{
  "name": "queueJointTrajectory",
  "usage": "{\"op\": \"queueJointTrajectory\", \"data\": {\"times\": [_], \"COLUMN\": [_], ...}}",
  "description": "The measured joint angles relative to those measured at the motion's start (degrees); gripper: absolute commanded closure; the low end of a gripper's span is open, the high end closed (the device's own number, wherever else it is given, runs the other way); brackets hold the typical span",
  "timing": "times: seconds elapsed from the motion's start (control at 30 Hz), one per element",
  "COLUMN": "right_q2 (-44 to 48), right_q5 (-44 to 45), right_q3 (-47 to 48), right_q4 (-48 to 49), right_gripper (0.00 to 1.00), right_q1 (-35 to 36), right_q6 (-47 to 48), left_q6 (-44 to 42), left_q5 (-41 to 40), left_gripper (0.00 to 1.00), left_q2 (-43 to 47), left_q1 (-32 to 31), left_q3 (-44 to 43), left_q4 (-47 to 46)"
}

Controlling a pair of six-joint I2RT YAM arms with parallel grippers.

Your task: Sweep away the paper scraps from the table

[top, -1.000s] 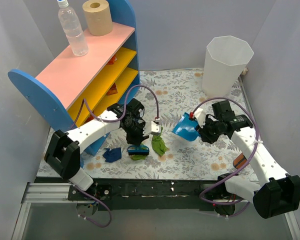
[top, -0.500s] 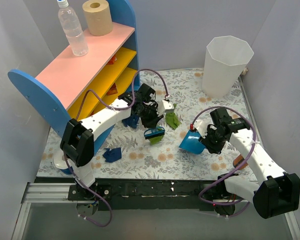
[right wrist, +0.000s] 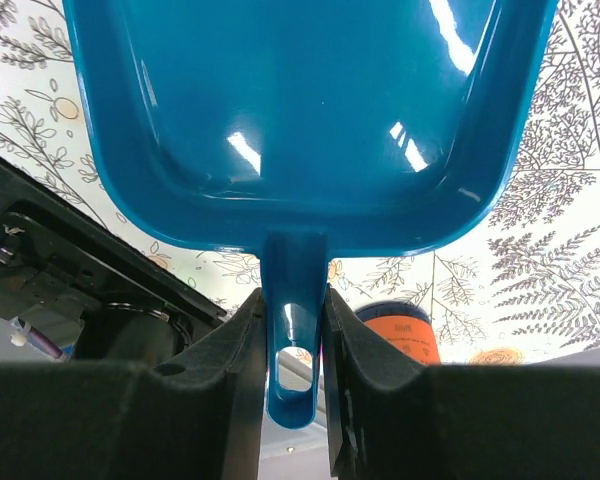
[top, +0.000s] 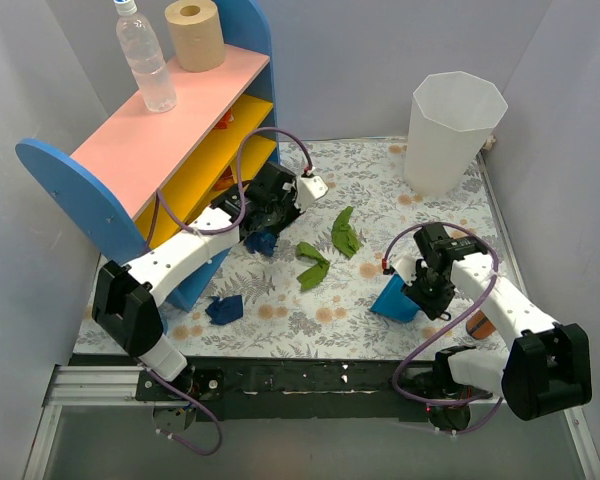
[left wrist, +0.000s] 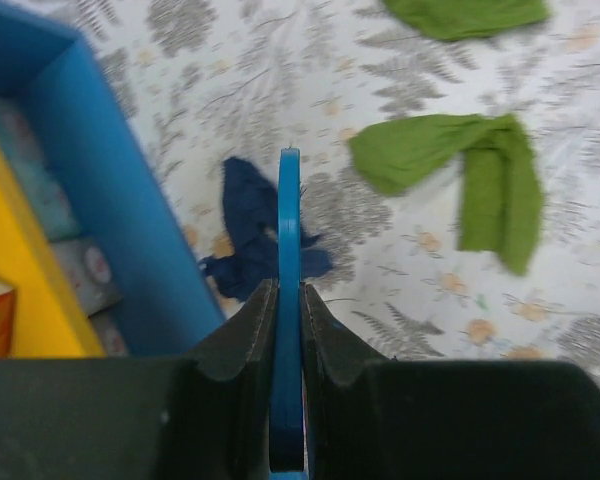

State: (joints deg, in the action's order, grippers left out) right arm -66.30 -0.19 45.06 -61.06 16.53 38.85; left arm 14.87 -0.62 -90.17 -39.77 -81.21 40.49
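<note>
My left gripper (top: 271, 208) is shut on the small blue hand brush (left wrist: 289, 250), seen edge-on between the fingers (left wrist: 250, 330). It hovers by the shelf's front, over a navy paper scrap (top: 264, 244) (left wrist: 250, 235). Two green scraps lie mid-table (top: 345, 232) (top: 312, 266); both show in the left wrist view (left wrist: 460, 165). Another navy scrap (top: 223, 308) lies near the front left. My right gripper (top: 427, 283) is shut on the handle (right wrist: 293, 330) of the blue dustpan (top: 393, 300) (right wrist: 310, 110), whose pan is down at the floral table (top: 380, 190).
The pink-and-yellow shelf (top: 170, 140) with blue ends stands at the left, a bottle (top: 147, 60) and a paper roll (top: 195, 32) on top. A white bin (top: 450, 130) stands at the back right. An orange-lidded jar (top: 479, 324) (right wrist: 402, 335) lies by the right arm.
My left gripper moved back and up with the brush, leaving the green scraps mid-table. My right gripper brought the dustpan nearer and lower, onto the table.
</note>
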Motion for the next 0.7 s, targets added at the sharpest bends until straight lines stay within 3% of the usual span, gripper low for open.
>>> {"op": "queueJointTrajectory", "data": {"times": [0.2, 0.37, 0.5, 0.7], "right_q2": [-3.34, -5.20, -5.90, -6.95], "right_q5": [1.70, 1.70, 1.51, 1.88], "right_q3": [0.04, 0.11, 0.68, 1.25], "right_q4": [0.17, 0.55, 0.79, 1.40], "right_gripper": [0.99, 0.99, 0.99, 0.99], "right_q1": [0.00, 0.00, 0.00, 0.37], "right_q6": [-0.98, -1.42, -1.81, -2.25], "left_q6": [-1.31, -2.45, -1.38, 3.32], "left_q5": [-15.96, -23.85, -25.24, -20.74], "left_gripper": [1.00, 1.00, 1.00, 1.00], "left_q2": [-3.93, -9.09, -14.60, -20.46], "left_q1": [1.18, 1.92, 2.01, 1.51], "left_q3": [0.98, 1.25, 0.39, -4.35], "left_q4": [-4.61, -6.69, -5.60, -1.16]}}
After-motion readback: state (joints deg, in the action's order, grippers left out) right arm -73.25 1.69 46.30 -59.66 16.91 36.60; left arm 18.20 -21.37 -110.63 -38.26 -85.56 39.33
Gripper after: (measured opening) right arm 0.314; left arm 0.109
